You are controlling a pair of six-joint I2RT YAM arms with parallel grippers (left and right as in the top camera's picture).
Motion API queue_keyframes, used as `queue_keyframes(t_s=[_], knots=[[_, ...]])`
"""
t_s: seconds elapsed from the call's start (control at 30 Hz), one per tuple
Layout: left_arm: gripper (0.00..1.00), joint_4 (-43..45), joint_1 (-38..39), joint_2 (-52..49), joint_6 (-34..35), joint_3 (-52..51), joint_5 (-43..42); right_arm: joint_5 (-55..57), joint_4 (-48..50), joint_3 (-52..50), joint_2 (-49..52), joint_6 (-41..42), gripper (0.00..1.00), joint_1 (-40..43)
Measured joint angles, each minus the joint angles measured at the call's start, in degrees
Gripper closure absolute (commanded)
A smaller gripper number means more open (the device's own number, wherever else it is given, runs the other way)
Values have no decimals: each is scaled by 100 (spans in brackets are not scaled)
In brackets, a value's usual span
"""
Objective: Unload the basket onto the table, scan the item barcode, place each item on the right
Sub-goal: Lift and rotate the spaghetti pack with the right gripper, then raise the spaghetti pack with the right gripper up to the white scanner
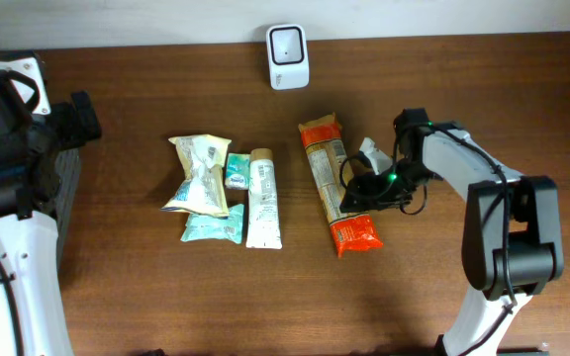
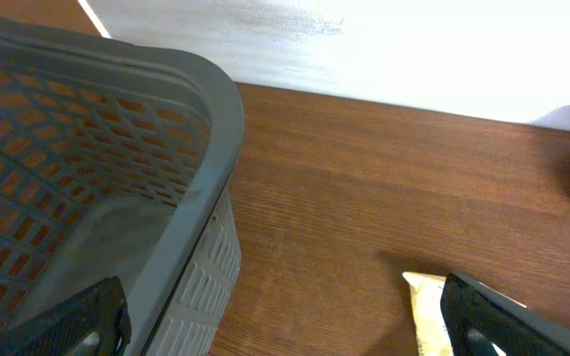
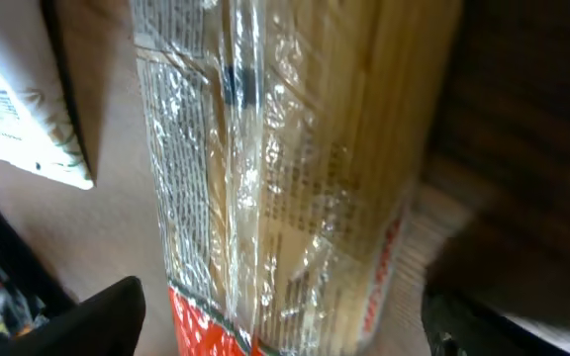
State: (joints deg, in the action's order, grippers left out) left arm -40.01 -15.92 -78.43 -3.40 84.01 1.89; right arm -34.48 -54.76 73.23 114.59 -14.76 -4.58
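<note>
At far left, the left wrist and overhead views show the left end effector [image 2: 285,321]: its fingers [image 2: 77,321] stand wide apart and hold nothing, above the rim of a grey basket [image 2: 117,148], with a corner of the yellowish pouch [image 2: 426,302] beside them. The overhead view shows what the wrists miss, the row on the tabletop [image 1: 146,287]: pouch [image 1: 198,173], teal packet [image 1: 211,227], white tube [image 1: 263,198], then the orange pasta pack [image 1: 323,158] lying flat, with the white scanner [image 1: 288,56] well apart at the back edge. The right end effector [image 1: 361,193] sits over the pack. Its wrist view shows the clear wrap [image 3: 285,178] between opened fingers [image 3: 102,316], which do not grip it.
</note>
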Motion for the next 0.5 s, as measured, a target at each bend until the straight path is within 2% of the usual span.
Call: queue_keyframes(t_s=[0.1,0.23,0.37,0.4,0.5], knots=[[1,-2,0,0,0,0,2,-450,450,-219,-44,-48,7,0],[1,0,0,0,0,0,0,-763,866,-492,-90,-57,33,22],[1,0,0,0,0,0,0,-925,1005,-507,153,-13,89,37],[1,-2,0,0,0,0,2,-981,1012,-511,212,-55,96,42],[1,0,0,0,0,0,2,-1172,964,-514,238,103,96,55]])
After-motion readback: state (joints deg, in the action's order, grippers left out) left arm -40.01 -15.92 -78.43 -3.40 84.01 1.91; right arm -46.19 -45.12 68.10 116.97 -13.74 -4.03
